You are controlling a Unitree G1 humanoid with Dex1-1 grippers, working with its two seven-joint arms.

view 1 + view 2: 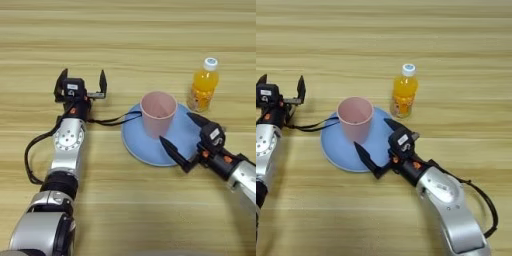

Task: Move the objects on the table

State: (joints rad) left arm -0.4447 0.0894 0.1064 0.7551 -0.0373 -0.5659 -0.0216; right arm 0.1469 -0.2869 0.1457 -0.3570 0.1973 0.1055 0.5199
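A pink cup [158, 113] stands upright on the round blue plate [141, 146] in the middle of the table [130, 40]. Just right of the cup's base, over the plate's near right rim, my right gripper [184, 136] is open; its two black fingers are spread wide and hold nothing. An orange-juice bottle [204, 85] with a white cap stands upright on the wood just beyond the plate's right edge. Left of the plate, my left gripper [82, 81] rests open and empty with its fingers pointing away from me.
A black strap [107, 121] runs from under my left wrist across the wood and over the plate's left rim to the cup. Bare wood lies beyond the bottle and in front of the plate.
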